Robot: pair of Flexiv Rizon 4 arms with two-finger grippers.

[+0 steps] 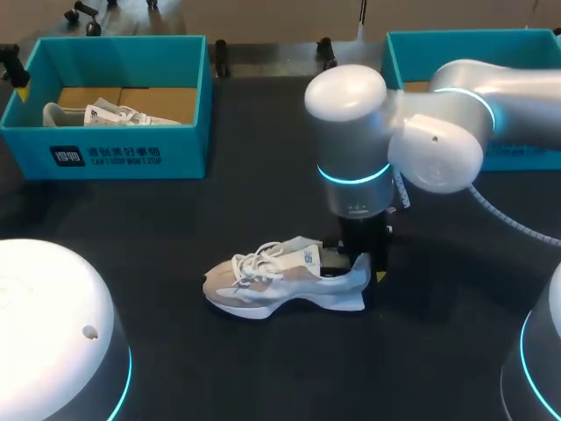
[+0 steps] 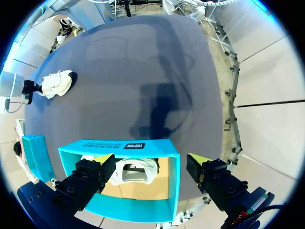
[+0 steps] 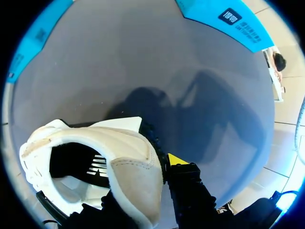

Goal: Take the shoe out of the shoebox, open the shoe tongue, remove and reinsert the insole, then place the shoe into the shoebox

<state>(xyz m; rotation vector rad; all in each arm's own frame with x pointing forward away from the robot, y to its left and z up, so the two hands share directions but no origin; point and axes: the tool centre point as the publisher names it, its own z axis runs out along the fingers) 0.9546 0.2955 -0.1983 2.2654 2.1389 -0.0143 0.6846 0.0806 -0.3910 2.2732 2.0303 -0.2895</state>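
Observation:
A white and beige sneaker (image 1: 280, 279) lies on its sole in the middle of the dark table, toe to the left. My right gripper (image 1: 358, 263) comes down at its heel. In the right wrist view it (image 3: 148, 168) is shut on the heel collar of the sneaker (image 3: 119, 157); one yellow-tipped finger (image 3: 177, 160) shows outside the heel, the other is hidden inside. My left gripper (image 2: 151, 161) hangs open above the teal shoebox (image 2: 119, 149), well apart from the table sneaker (image 2: 57, 83).
The left shoebox (image 1: 114, 145) at the back left holds a second white shoe (image 1: 105, 114). A second teal shoebox (image 1: 421, 48) stands at the back right, partly hidden by my right arm. Dark bare table surrounds the sneaker.

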